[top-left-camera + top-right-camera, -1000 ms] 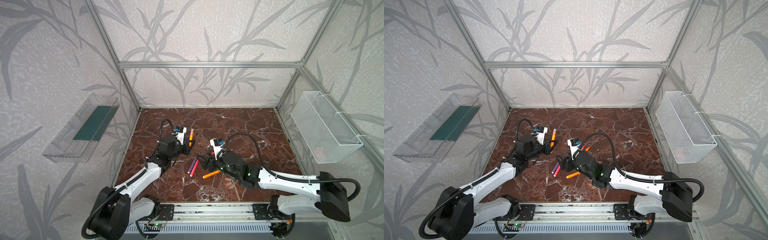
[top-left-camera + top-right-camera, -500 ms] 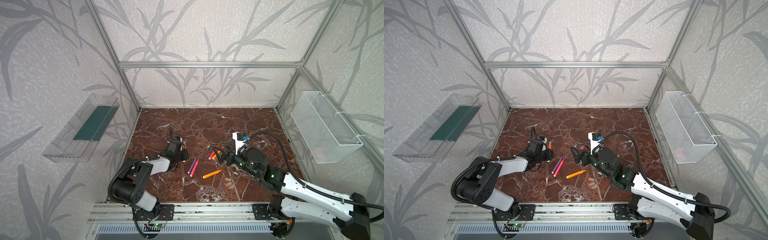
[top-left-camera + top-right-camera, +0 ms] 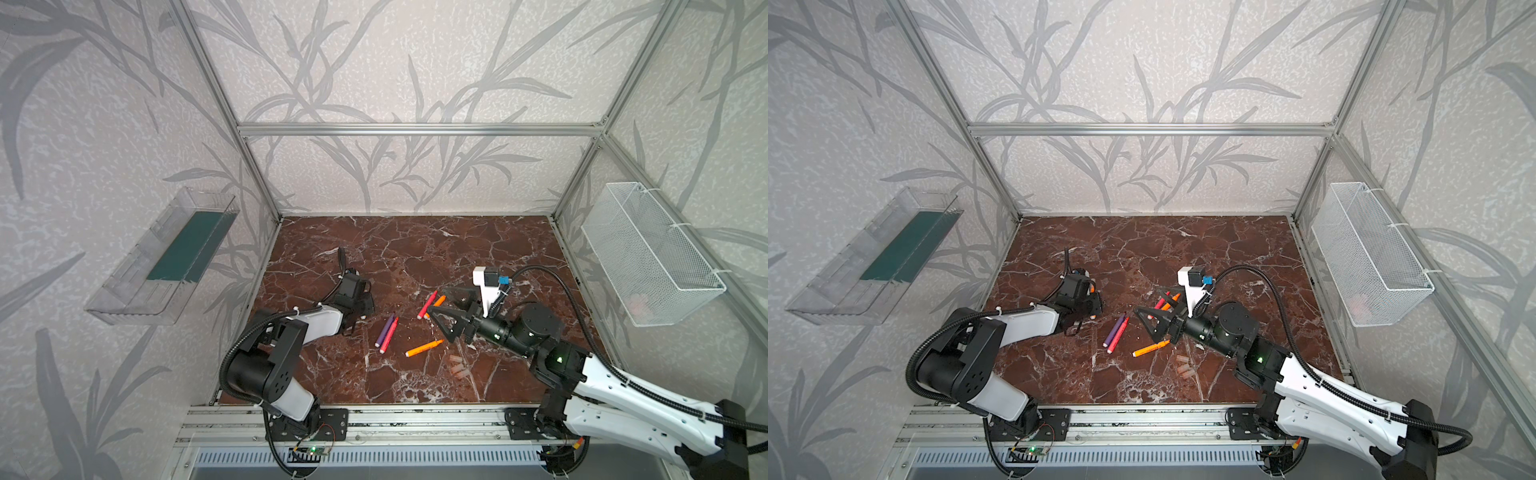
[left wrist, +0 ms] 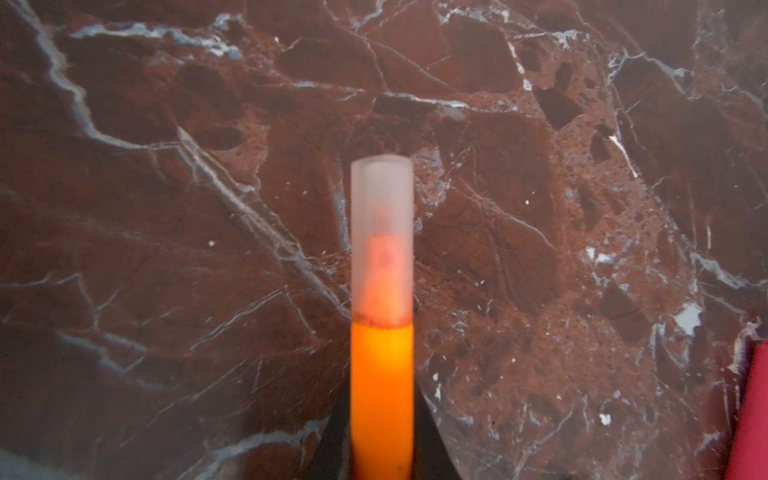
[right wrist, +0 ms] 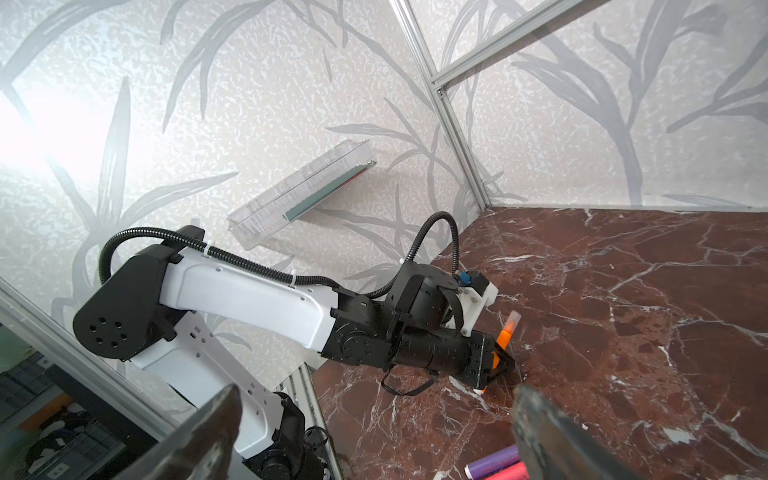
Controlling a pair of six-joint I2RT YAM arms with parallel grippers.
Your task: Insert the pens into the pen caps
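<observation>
TOP VIEWS
- counter: dark red marble, veined white, filling the lower centre of both top views.
- left gripper: left of centre, low over the counter. Its fingers are clamped on the capped orange pen, of which only orange slivers show past the black housing.
- right gripper: right of centre, fingers spread wide, holding nothing. The fingertips overlap a red-pink pen and an orange pen lying side by side at centre.
- purple pen and second red-pink pen: touching along their length, between the two grippers, slightly lower in frame.
- loose orange pen: alone, just right of that pair, below the right gripper.
- pen caps: three, pale, lying bare on the counter in a cluster just below and right of the loose orange pen.
- wire basket: white, on the wall at right.
- clear tray: on the wall at left.

LEFT WRIST VIEW
- capped orange pen: the barrel reaches out from the camera above the counter. The frosted cap is fully seated, with the tip showing through it. Of the fingers, only dark edges flanking the barrel are seen.

RIGHT WRIST VIEW
- right gripper fingers: two dark blades well apart, with an empty gap between them.
- left arm: beyond them, stretched over the counter. Its fingers are closed on the orange barrel, which is low over the counter with the cap end farther off and the white butt nearer.
- purple pen and second red-pink pen: their ends lie just beside one right finger.
</observation>
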